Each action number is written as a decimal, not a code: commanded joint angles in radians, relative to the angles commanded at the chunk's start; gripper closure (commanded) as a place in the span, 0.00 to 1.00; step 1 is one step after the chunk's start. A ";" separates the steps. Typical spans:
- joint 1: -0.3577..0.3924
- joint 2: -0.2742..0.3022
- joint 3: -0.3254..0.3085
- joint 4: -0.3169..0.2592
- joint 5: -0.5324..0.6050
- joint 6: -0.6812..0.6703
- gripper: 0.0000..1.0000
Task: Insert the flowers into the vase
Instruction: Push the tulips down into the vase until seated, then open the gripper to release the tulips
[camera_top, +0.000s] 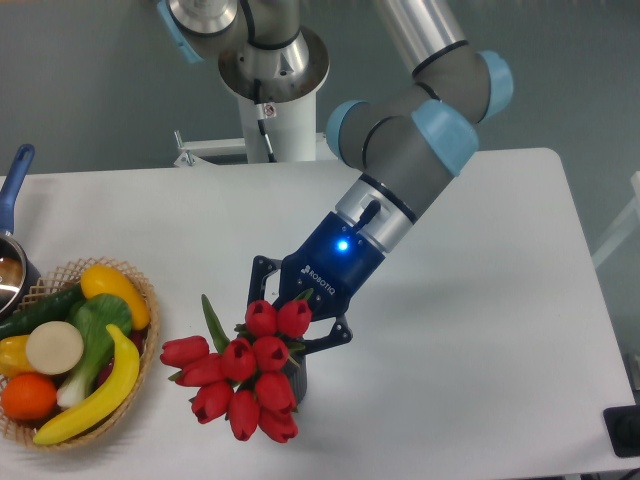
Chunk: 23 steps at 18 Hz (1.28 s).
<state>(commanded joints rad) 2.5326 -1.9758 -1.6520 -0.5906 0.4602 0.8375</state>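
Observation:
A bunch of red tulip flowers (247, 372) with a narrow green leaf sticking up on its left hangs low over the front middle of the white table. My gripper (297, 308) is shut on the stems just behind the buds, its blue body angled down to the left. The dark grey vase (298, 383) shows only as a sliver at the right of the buds; the rest is hidden behind them. Whether the stems are inside the vase cannot be seen.
A woven basket (143, 292) of fruit and vegetables, with a banana (100, 390) and an orange (27, 396), stands at the left front. A pot with a blue handle (12, 185) is at the far left edge. A black object (625, 430) sits at the front right corner.

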 joint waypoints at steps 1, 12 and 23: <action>-0.002 -0.002 -0.011 0.000 0.000 0.006 0.65; 0.031 0.006 -0.135 -0.006 0.005 0.083 0.00; 0.176 0.127 -0.270 -0.011 0.055 0.088 0.00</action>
<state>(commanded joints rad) 2.7089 -1.8485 -1.9221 -0.6013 0.5152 0.9250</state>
